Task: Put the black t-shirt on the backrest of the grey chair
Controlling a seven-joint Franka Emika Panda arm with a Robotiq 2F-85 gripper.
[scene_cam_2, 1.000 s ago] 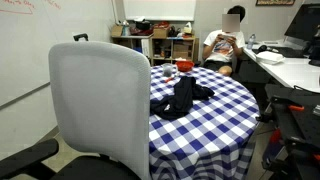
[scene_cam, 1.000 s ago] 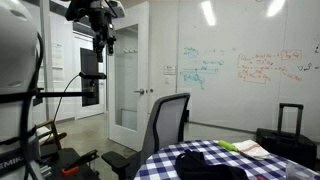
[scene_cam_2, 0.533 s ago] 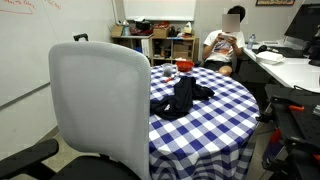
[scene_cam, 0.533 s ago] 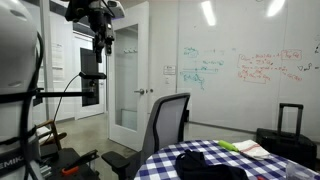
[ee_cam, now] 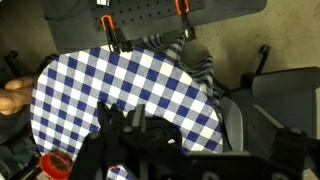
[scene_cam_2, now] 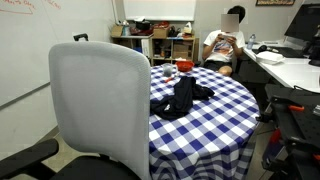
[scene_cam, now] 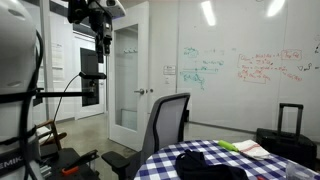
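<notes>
The black t-shirt (scene_cam_2: 182, 98) lies crumpled on the round table with the blue-and-white checked cloth (scene_cam_2: 215, 115); it also shows in an exterior view (scene_cam: 210, 158) and in the wrist view (ee_cam: 160, 130). The grey chair (scene_cam_2: 100, 105) stands at the table's edge with its backrest bare, and is seen from the side in an exterior view (scene_cam: 166, 124) and from above in the wrist view (ee_cam: 232, 95). My gripper (scene_cam: 103, 42) hangs high in the air, well away from the table and chair. In the wrist view its fingers (ee_cam: 180, 158) look apart and empty.
A black suitcase (scene_cam: 286, 130) stands beyond the table by the whiteboard wall. A person (scene_cam_2: 225, 45) sits at the back near shelves. A red object (scene_cam_2: 170, 70) and a white cloth with red stripes lie on the table. A desk (scene_cam_2: 290, 65) stands at one side.
</notes>
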